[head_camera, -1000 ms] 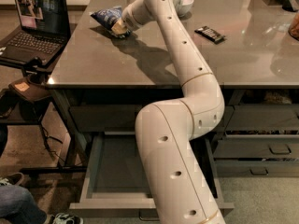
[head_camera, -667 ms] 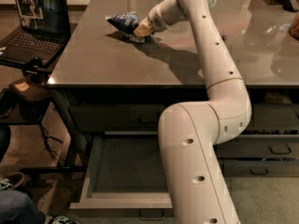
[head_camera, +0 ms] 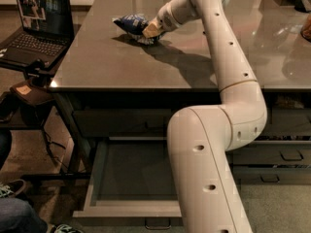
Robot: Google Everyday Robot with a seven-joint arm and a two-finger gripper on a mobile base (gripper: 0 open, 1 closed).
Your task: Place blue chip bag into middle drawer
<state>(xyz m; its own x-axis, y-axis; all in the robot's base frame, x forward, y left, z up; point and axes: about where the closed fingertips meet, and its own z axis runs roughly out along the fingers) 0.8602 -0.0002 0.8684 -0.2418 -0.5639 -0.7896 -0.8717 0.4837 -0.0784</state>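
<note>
The blue chip bag (head_camera: pixel 130 24) is at the far left part of the grey tabletop (head_camera: pixel 107 62), casting a shadow just beneath it. My gripper (head_camera: pixel 149 31) is at the bag's right end and is shut on it. My white arm stretches from the lower middle of the view up across the table to the bag. The middle drawer (head_camera: pixel 127 208) is pulled out below the table's front edge, and its long shallow tray shows. My arm covers the drawer's right part.
An open laptop (head_camera: pixel 41 21) sits on a low stand left of the table. A person's leg and shoes (head_camera: pixel 12 212) are at the bottom left. Shut drawers (head_camera: pixel 286 154) are at the right. A brown object (head_camera: pixel 306 28) is at the table's right edge.
My gripper has moved to the right along the tabletop with the chip bag in it. The arm now hides the black wrapper seen earlier on the table.
</note>
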